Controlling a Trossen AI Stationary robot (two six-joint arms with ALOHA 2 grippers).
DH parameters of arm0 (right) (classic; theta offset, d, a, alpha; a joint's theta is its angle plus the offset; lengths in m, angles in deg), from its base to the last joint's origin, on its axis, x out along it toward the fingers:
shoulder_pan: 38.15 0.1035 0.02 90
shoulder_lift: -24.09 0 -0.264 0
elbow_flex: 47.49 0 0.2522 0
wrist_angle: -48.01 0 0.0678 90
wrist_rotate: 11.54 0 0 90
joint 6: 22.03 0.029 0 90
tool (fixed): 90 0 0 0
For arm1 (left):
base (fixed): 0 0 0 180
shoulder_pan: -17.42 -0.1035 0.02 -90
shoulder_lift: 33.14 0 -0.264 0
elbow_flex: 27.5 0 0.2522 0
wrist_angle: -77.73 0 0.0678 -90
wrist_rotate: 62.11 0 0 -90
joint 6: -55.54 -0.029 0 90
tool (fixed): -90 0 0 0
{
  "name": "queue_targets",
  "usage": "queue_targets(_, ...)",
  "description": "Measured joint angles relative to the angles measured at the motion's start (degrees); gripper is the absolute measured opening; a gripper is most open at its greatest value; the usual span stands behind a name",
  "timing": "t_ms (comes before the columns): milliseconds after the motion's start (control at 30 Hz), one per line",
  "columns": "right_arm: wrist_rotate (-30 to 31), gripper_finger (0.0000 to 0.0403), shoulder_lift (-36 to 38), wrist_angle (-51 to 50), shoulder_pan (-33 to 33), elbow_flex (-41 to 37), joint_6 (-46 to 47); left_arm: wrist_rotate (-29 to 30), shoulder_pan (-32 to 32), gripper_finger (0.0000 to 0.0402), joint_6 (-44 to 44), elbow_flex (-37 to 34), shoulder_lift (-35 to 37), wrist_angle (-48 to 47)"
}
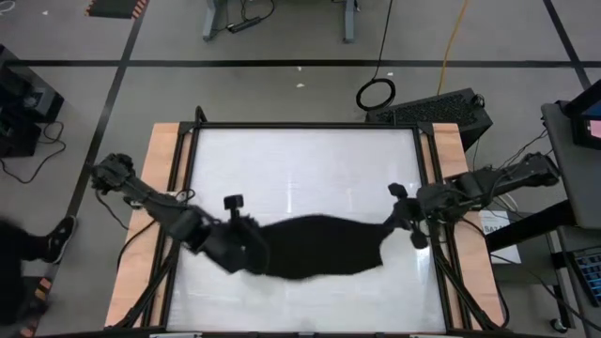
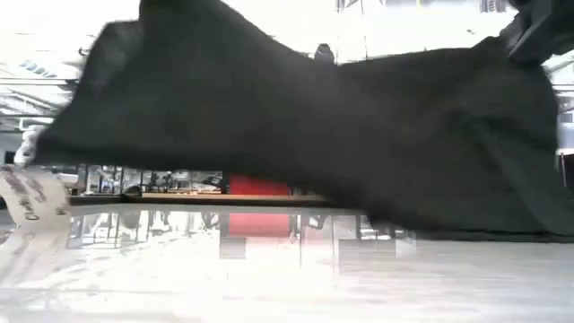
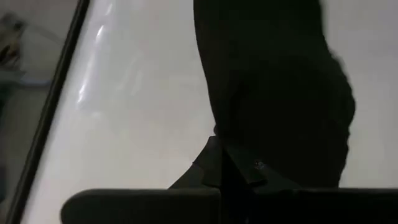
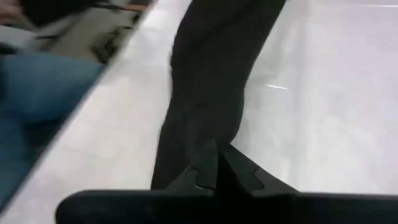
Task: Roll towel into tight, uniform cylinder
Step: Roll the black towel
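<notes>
Towel [image 1: 324, 246] hangs stretched between both pinching grippers, left [image 1: 246, 246] and right [image 1: 394, 221], tag hidden

Overhead light strikes the white desk [image 1: 310, 178], which glares and washes out in the high view. In the low view its glossy surface mirrors the room, and the background is overexposed. The towel [image 2: 314, 126] reads as near-featureless black. Both wrist views are soft and dim, with streaked highlights.
</notes>
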Motion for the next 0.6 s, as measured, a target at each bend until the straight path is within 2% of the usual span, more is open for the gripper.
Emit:
queue_targets(100,5.51,0.0,-2.34,-0.88,-1.75,-0.03,1.61,-1.61,-3.91,0.0002,-0.14,-1.96,-2.02,-0.67)
queue_targets(333,8.32,0.0,-10.56,-1.02,-5.8,-0.02,0.54,-4.32,-10.59,0.0002,-3.31,-3.62,-10.63,-1.11)
queue_targets(600,17.63,0.0,-21.12,-0.76,-12.15,-0.02,-2.79,-4.38,-16.0,0.0004,-4.59,-3.64,-18.89,-1.31)
